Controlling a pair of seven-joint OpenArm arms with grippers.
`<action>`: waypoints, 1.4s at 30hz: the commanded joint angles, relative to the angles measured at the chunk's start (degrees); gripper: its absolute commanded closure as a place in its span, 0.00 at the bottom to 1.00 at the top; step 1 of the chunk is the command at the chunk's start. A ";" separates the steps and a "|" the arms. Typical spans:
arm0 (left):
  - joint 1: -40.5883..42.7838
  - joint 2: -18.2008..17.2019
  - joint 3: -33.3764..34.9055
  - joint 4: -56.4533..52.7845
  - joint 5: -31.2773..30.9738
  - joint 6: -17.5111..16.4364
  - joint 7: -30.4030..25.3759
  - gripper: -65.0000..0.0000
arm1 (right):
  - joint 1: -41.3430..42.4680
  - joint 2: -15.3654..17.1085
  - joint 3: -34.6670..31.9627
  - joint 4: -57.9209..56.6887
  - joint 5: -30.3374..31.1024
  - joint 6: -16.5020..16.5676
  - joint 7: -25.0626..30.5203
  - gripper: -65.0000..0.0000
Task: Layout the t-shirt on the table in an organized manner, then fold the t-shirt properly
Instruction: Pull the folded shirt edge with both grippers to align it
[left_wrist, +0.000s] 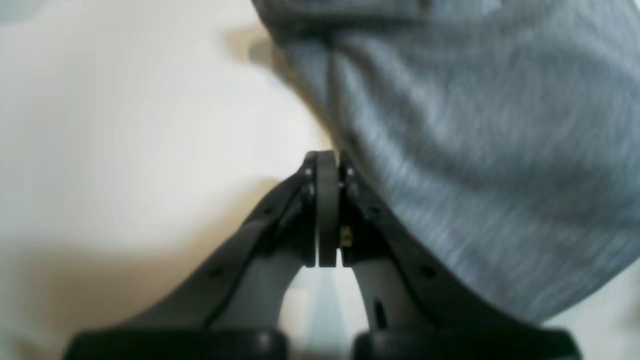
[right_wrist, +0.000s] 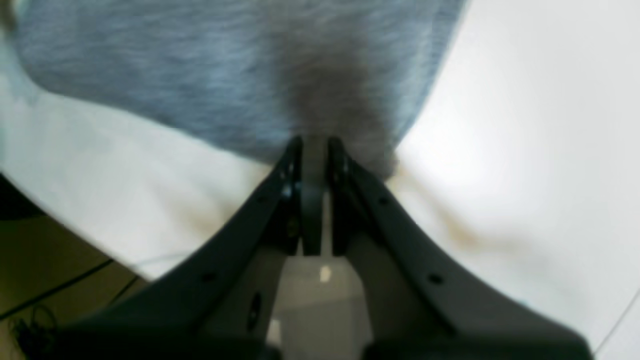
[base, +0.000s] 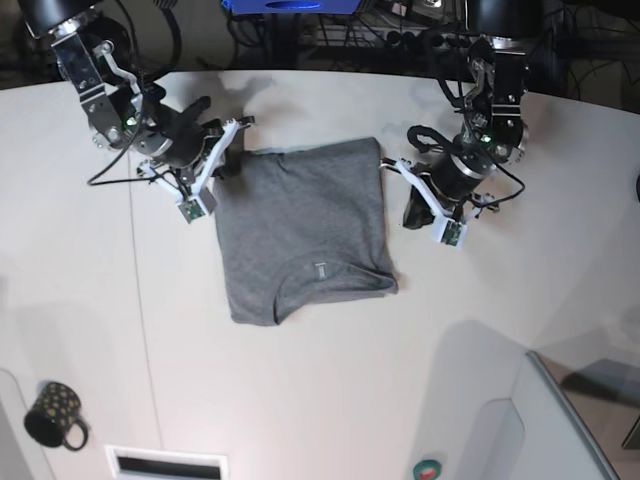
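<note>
A broad, smooth white desk (base: 320, 400) with a curved edge fills the base view. At its middle lies the heather-grey short-sleeved cotton t-shirt (base: 300, 235), already a near-square panel with sleeves tucked under and collar towards the near edge. So the spreading looks finished and folding seems partly done; at least one more fold likely remains. The left gripper (left_wrist: 327, 165) has its fingers closed on nothing just beside the shirt's far corner, and the right gripper (right_wrist: 314, 145) pinches the opposite far corner's hem.
</note>
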 joint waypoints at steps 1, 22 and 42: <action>0.78 -0.07 -0.73 2.70 -0.86 -0.52 -1.35 1.00 | 0.26 0.41 0.33 2.32 0.34 0.27 0.82 0.98; 10.19 2.92 2.00 10.88 -0.86 -0.78 -1.97 1.00 | 0.17 0.58 0.33 4.43 0.25 -4.12 0.99 0.98; -3.88 5.64 5.95 -11.98 -0.06 -0.43 -2.76 1.00 | 9.31 -3.02 -0.02 -6.39 0.25 -4.12 1.17 0.98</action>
